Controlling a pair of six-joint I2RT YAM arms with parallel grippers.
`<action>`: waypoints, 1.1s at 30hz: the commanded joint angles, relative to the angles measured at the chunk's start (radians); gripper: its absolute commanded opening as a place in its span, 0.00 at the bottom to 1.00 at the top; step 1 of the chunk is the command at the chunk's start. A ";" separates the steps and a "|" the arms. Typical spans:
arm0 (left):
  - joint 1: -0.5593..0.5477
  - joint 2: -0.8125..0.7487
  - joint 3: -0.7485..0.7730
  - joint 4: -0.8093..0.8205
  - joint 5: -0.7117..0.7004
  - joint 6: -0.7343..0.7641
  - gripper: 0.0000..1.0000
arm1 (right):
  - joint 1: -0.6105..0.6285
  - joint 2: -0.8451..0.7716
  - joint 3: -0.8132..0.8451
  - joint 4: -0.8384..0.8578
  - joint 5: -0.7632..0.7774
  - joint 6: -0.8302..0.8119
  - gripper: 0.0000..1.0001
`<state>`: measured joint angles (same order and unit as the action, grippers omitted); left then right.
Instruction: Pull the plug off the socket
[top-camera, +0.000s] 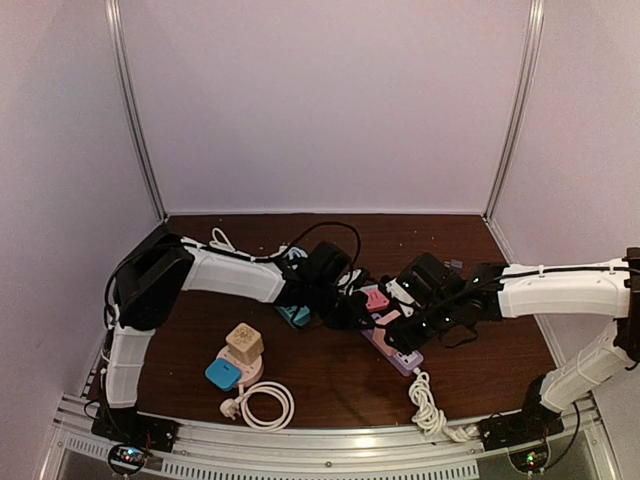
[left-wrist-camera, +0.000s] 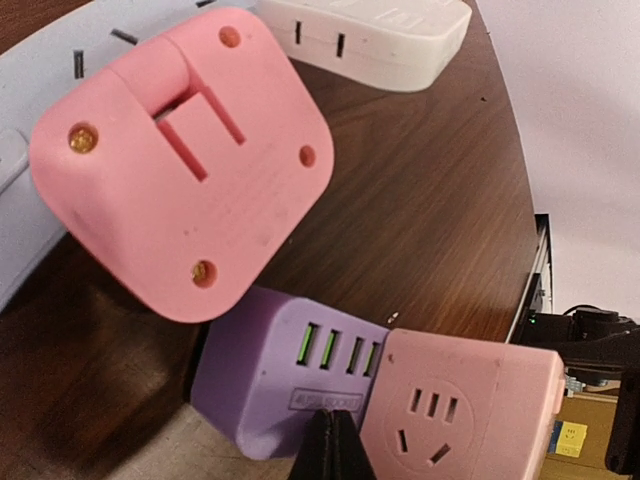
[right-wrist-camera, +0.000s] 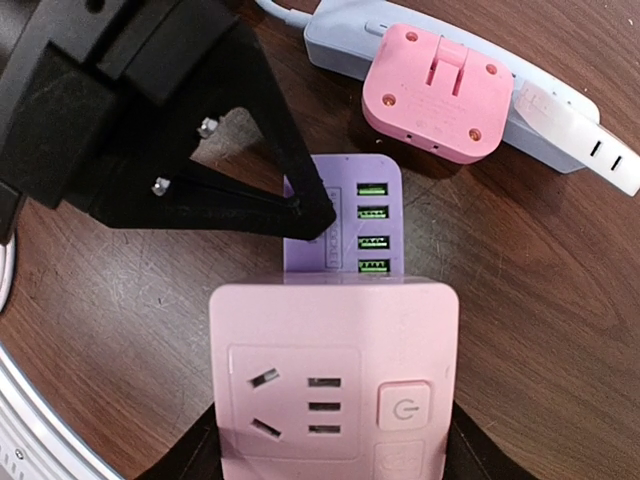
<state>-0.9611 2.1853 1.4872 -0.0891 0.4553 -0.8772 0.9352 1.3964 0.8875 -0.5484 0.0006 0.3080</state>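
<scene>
A pink cube plug (right-wrist-camera: 335, 385) with its own outlets and a power button sits plugged into a purple socket strip (right-wrist-camera: 345, 215) with green USB ports. My right gripper (right-wrist-camera: 335, 455) is shut on the cube, one finger on each side. My left gripper (left-wrist-camera: 335, 445) is shut and empty, its tips pressing on the purple strip (left-wrist-camera: 290, 370) beside the cube (left-wrist-camera: 460, 410); it also shows in the right wrist view (right-wrist-camera: 305, 210). In the top view the two grippers, left (top-camera: 352, 318) and right (top-camera: 402, 322), meet over the strip (top-camera: 400, 355), and the cube is mostly hidden.
A flat pink adapter (right-wrist-camera: 435, 90) lies on a light blue power strip (right-wrist-camera: 335, 45) just beyond the purple strip, with a white adapter (left-wrist-camera: 370, 35) beside it. Near the left front are a beige cube (top-camera: 244, 342), a blue plug (top-camera: 223, 374) and a coiled white cord (top-camera: 265, 405).
</scene>
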 joint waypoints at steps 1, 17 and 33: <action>0.007 0.036 0.031 0.065 0.032 -0.020 0.00 | 0.014 0.006 0.047 0.049 0.035 0.017 0.39; 0.007 0.095 0.030 -0.174 -0.046 0.092 0.00 | 0.023 0.039 0.109 0.048 0.114 0.006 0.38; 0.007 0.127 -0.027 -0.264 -0.102 0.160 0.00 | 0.025 -0.014 0.142 0.046 0.115 -0.007 0.37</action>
<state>-0.9611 2.2257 1.5326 -0.1432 0.4530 -0.7437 0.9539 1.4532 0.9459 -0.5804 0.0422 0.3176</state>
